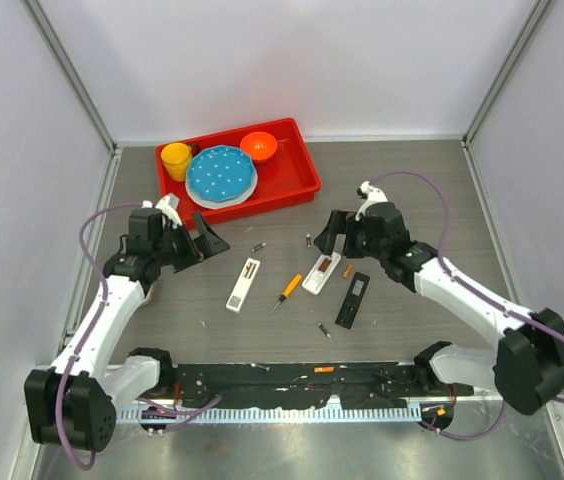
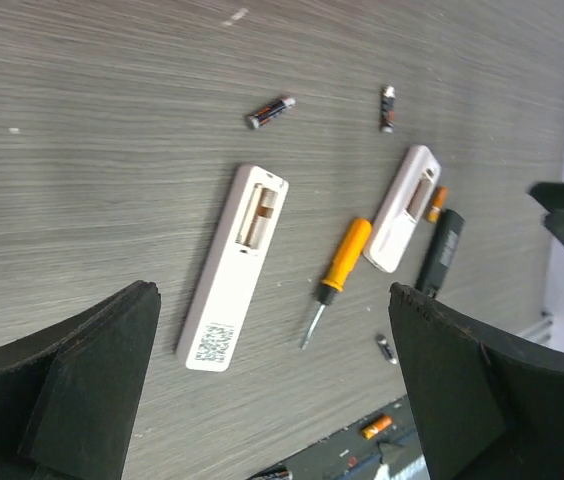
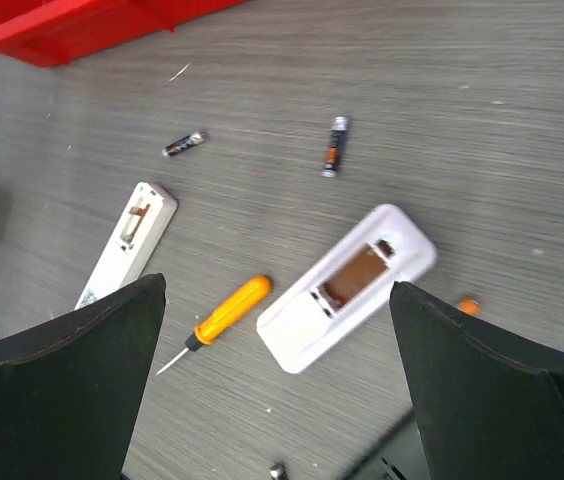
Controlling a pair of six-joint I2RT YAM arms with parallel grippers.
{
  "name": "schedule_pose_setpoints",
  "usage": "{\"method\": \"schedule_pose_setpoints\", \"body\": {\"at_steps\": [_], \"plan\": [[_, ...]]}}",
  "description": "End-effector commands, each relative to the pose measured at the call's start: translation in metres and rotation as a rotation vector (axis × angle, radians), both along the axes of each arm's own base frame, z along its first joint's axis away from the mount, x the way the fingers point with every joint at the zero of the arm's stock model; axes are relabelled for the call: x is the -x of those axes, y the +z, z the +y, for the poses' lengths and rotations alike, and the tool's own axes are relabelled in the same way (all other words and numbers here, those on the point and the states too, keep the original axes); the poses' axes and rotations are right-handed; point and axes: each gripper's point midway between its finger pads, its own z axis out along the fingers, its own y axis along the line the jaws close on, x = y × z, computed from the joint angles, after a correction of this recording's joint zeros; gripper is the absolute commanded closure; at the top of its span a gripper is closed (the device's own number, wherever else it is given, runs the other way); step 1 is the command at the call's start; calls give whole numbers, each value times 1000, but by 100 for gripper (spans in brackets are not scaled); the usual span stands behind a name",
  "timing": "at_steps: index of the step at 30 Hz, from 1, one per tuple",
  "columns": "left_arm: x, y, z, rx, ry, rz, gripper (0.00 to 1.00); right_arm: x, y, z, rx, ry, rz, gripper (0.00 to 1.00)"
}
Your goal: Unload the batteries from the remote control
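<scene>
Two white remotes lie face down with their battery bays open: the left remote (image 1: pixel 243 284) (image 2: pixel 234 265) and the right remote (image 1: pixel 322 272) (image 3: pixel 347 286). Loose dark batteries lie on the table: one (image 1: pixel 259 246) (image 2: pixel 269 111) (image 3: pixel 184 144), a second (image 1: pixel 308 240) (image 2: pixel 387 107) (image 3: pixel 334 146) and a third (image 1: pixel 323 329) (image 2: pixel 387 347). An orange battery (image 1: pixel 348 270) (image 2: pixel 436 203) (image 3: pixel 468 305) lies beside the right remote. My left gripper (image 1: pixel 202 243) (image 2: pixel 274 330) is open and empty, up-left of the left remote. My right gripper (image 1: pixel 334 238) (image 3: pixel 277 300) is open and empty above the right remote.
An orange-handled screwdriver (image 1: pixel 286 290) (image 2: pixel 337 275) (image 3: pixel 222 316) lies between the remotes. A black cover piece (image 1: pixel 353 299) (image 2: pixel 440 252) lies right of the right remote. A red tray (image 1: pixel 292 180) with dishes stands at the back. Another orange battery (image 1: pixel 324 370) rests on the base rail.
</scene>
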Motion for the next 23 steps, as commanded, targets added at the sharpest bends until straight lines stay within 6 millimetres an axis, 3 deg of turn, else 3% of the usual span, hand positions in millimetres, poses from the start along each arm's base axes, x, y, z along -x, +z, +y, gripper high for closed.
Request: {"method": "schedule_pose_setpoints", "body": {"at_steps": [1, 2, 6, 12, 16, 20, 22, 23], "plan": [[-6, 18, 33, -161, 113, -59, 0, -6, 29, -44, 94, -154, -119, 0], [-4, 20, 37, -178, 127, -57, 0, -4, 46, -51, 87, -176, -165, 0], [-8, 35, 54, -242, 201, -84, 0, 2, 83, -83, 120, -292, -268, 0], [-14, 71, 58, -257, 212, -175, 0, 18, 133, -111, 87, -371, -416, 0], [-18, 87, 66, -277, 251, -222, 0, 28, 144, -119, 77, -383, -456, 0], [-23, 100, 70, -282, 285, -288, 0, 35, 136, -128, 100, -396, -456, 0], [-24, 111, 66, -260, 267, -360, 0, 37, 136, -141, 115, -450, -480, 0], [-23, 108, 67, -264, 270, -369, 0, 35, 127, -147, 127, -488, -488, 0]]}}
